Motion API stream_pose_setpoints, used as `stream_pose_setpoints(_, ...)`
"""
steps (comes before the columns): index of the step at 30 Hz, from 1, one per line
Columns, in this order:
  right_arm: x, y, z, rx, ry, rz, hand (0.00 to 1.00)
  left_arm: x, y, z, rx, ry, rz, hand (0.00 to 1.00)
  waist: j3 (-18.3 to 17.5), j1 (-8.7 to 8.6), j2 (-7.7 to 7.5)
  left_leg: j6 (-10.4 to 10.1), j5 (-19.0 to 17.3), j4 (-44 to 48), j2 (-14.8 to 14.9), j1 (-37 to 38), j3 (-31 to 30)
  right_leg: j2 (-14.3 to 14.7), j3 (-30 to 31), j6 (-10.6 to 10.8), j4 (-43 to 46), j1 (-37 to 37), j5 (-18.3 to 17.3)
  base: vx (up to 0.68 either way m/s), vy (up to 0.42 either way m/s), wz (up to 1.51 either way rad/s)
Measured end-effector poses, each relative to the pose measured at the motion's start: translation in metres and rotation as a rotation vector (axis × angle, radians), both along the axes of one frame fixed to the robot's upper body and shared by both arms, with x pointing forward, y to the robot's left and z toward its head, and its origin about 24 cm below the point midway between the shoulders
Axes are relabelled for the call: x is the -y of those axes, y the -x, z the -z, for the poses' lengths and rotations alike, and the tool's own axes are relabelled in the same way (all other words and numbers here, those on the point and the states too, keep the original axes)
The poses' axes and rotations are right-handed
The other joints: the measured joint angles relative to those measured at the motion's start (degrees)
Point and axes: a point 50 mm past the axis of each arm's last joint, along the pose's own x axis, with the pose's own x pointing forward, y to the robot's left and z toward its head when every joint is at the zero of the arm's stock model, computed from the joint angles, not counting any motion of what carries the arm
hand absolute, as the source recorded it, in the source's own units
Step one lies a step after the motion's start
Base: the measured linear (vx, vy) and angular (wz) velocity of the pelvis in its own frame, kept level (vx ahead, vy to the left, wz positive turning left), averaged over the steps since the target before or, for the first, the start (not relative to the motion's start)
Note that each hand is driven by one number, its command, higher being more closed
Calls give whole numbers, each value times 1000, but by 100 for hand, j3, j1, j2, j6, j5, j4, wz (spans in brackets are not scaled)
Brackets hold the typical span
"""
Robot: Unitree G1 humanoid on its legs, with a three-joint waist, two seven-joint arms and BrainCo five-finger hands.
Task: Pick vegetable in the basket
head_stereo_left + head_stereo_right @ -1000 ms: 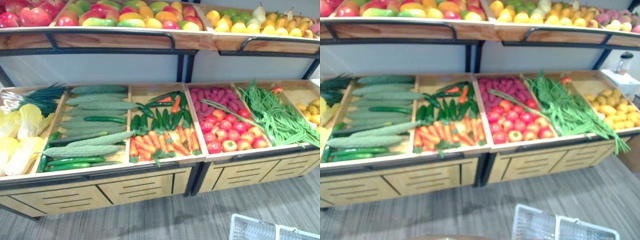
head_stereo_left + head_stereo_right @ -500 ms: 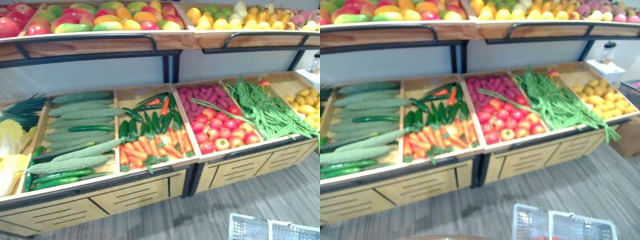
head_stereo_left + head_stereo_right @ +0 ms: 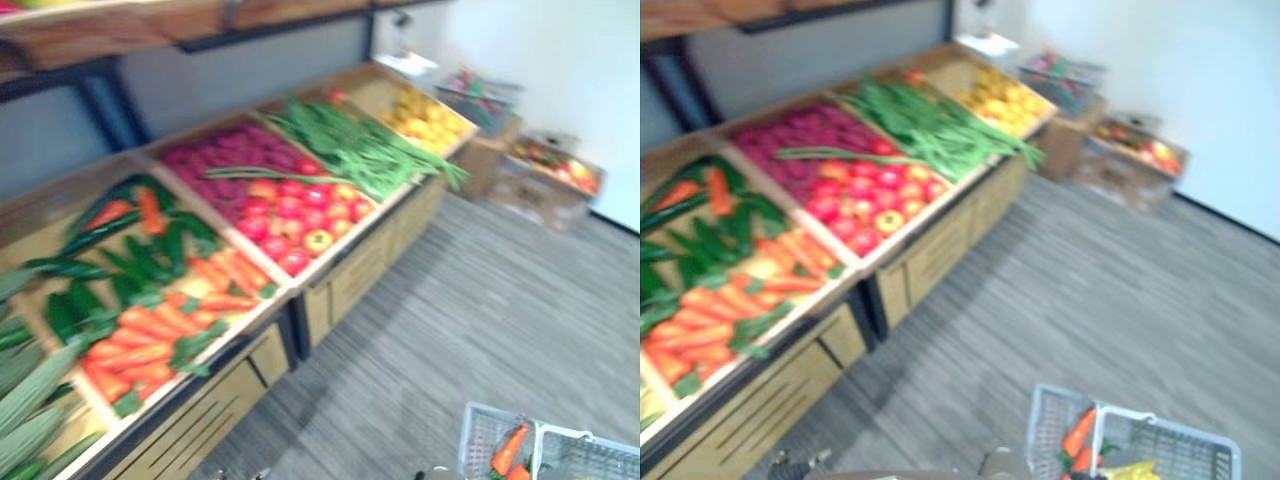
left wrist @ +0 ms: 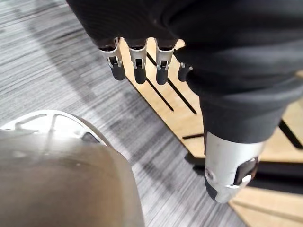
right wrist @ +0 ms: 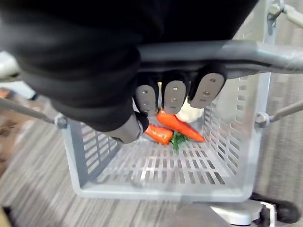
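A grey plastic basket (image 3: 575, 458) hangs low at my right side over the floor. Two orange carrots (image 5: 176, 126) with green tops lie on its slatted bottom, with a pale item behind them. My right hand (image 5: 174, 96) is shut on the basket's grey handle (image 5: 222, 51), fingers curled under the bar. One carrot (image 3: 1078, 432) leans against the basket wall (image 3: 1048, 420). My left hand (image 4: 142, 21) hangs open, with straight fingers (image 4: 137, 66), beside the stall's wooden drawer front (image 4: 187, 106). It holds nothing.
The wooden stall runs along my left with carrots (image 3: 150, 335), green peppers (image 3: 140, 265), tomatoes (image 3: 290, 210), long green beans (image 3: 360, 150) and yellow produce (image 3: 425, 115). Boxes of produce (image 3: 545, 165) stand on the grey floor by the far wall.
The whole picture has swung right and down, so the camera moved. The stall now sits at the left, more floor shows, and the basket's carrots have come into sight.
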Motion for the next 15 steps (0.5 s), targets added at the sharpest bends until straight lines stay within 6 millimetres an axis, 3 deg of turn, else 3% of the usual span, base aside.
stream_pose_setpoints(1,6,1,0,-18,8,2,100,6,0,3,-14,20,26,0,-145,13,142,91,-85,-573,-220,-155,-199,341,288,20,-1176,217,-36,-306,-213,-218)
stream_pose_setpoints(2,7,-7,1,-20,-1,-1,100,7,-6,2,4,22,43,0,-116,12,55,-222,314,-753,-421,-132,-103,119,211,186,-854,90,-517,-206,-186,-156)
stream_pose_setpoints(3,3,-10,2,-23,-18,-9,100,0,-11,-1,10,2,51,0,-88,-31,-89,-246,324,-581,-473,-192,67,-46,179,470,-947,121,-663,-92,-310,-151)
stream_pose_setpoints(4,-3,-13,4,-30,-38,-28,100,-9,-19,-4,12,-25,79,0,-12,-15,-215,-242,313,-170,-325,-323,300,99,97,633,-1537,220,-767,-33,-358,-119)
stream_pose_setpoints(6,-5,-11,5,-45,-48,-53,100,-11,-21,-4,9,-32,101,0,113,-48,-50,-227,226,731,328,-350,466,486,255,476,-2005,509,-598,-93,-309,-101)
stream_pose_setpoints(7,1,2,5,-77,-36,-46,100,1,-22,-1,7,-5,121,0,122,-111,-15,-267,177,645,321,-321,299,573,293,453,-2076,684,-584,-87,-102,-42)
stream_pose_setpoints(9,7,7,4,-97,-21,-58,100,12,-23,0,8,16,148,0,54,-189,173,-191,169,455,333,-106,400,721,441,466,-2096,708,-597,-60,-20,-40)
stream_pose_setpoints(10,8,6,4,-97,-18,-70,100,12,-23,0,10,16,152,0,49,-209,190,-187,169,440,338,-61,472,735,498,467,-2101,680,-612,-87,-34,-65)
stream_pose_setpoints(13,8,-3,2,-65,-6,-116,100,11,-25,0,15,7,152,0,159,-327,293,-235,262,830,678,89,686,821,495,453,-2076,700,-764,-81,-64,-43)
stream_pose_setpoints(15,8,-1,3,-72,-7,-118,100,11,-23,-1,17,4,148,0,195,-314,285,-163,521,1245,883,148,366,941,786,423,-2093,810,-732,-19,-116,-65)
